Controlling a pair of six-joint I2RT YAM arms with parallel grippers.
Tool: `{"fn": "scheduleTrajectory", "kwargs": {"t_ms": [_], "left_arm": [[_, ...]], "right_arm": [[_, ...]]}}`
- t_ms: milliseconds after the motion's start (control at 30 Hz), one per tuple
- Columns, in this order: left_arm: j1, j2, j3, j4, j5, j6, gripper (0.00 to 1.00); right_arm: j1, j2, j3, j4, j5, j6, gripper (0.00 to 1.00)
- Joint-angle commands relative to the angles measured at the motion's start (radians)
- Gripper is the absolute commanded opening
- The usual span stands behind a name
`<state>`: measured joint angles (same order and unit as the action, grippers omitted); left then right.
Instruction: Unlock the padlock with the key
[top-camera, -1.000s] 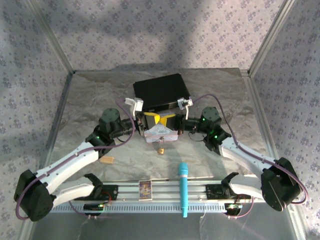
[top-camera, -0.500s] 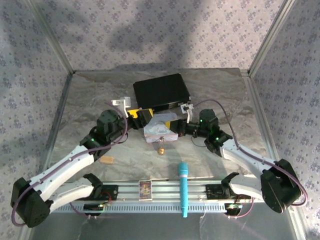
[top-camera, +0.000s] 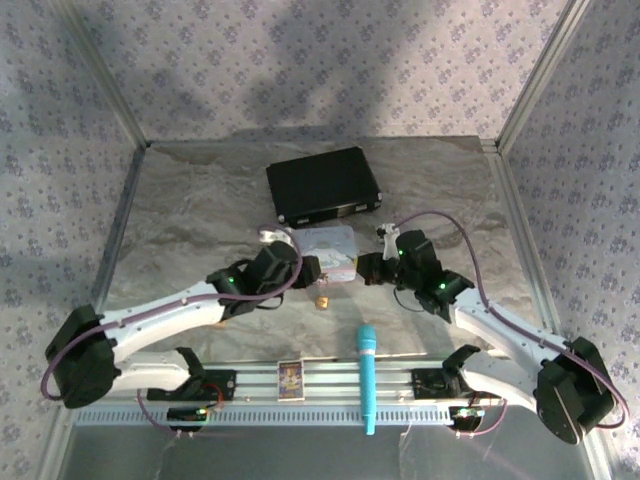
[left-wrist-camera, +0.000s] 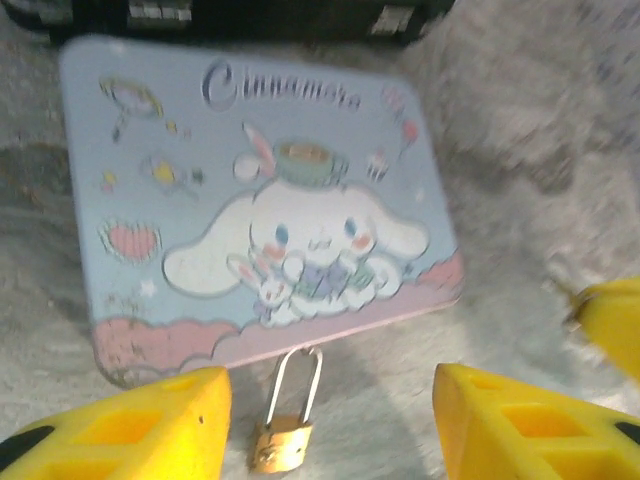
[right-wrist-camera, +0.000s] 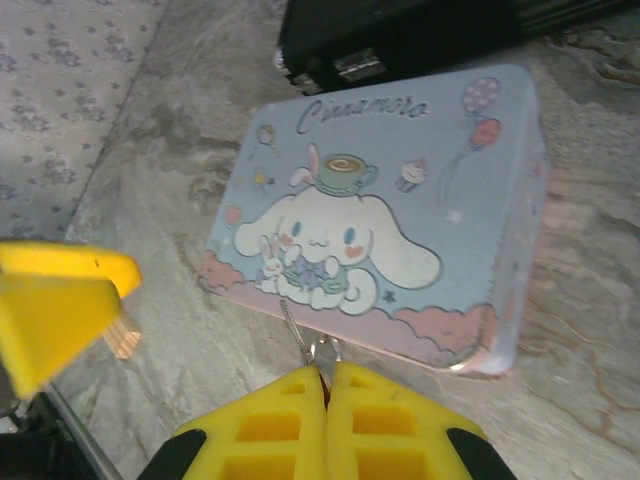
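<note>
tin (top-camera: 330, 250) flat again — left fingers (left-wrist-camera: 130, 430) off it

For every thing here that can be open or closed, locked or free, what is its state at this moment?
tin: lid closed, lying flat, picture side up.
padlock: shackle closed, hooked through the tin's front clasp.
black case: closed.
left pincer: open, holding nothing.
right pincer: shut; I cannot tell whether it pinches anything.
</note>
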<state>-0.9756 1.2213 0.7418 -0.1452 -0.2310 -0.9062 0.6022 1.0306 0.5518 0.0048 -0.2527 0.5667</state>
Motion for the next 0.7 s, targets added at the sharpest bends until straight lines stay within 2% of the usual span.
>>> {"fn": "scheduleTrajectory", "kwargs": {"t_ms": [0, 133, 367, 667], "left_arm": [[-0.034, 0.086, 0.026, -0.05, -0.072, -0.003, 0.51], [-0.044, 0.211, 0.097, -0.106, -0.053, 0.044, 0.44], [-0.044, 0.317, 0.069, 0.056, 0.011, 0.07, 0.46], [-0.046, 0.408, 0.079, 0.079, 0.055, 0.037, 0.48]], "right_arm": [[-0.005, -0.017, -0.02, -0.041, 0.042, -0.018, 0.0], [-0.004, -0.01, -0.028, -0.041, 0.049, -0.021, 0.0], [-0.004, -0.012, -0.054, -0.028, 0.055, -0.016, 0.0], [0.001, -0.041, -0.112, 0.004, 0.069, 0.012, 0.0]]}}
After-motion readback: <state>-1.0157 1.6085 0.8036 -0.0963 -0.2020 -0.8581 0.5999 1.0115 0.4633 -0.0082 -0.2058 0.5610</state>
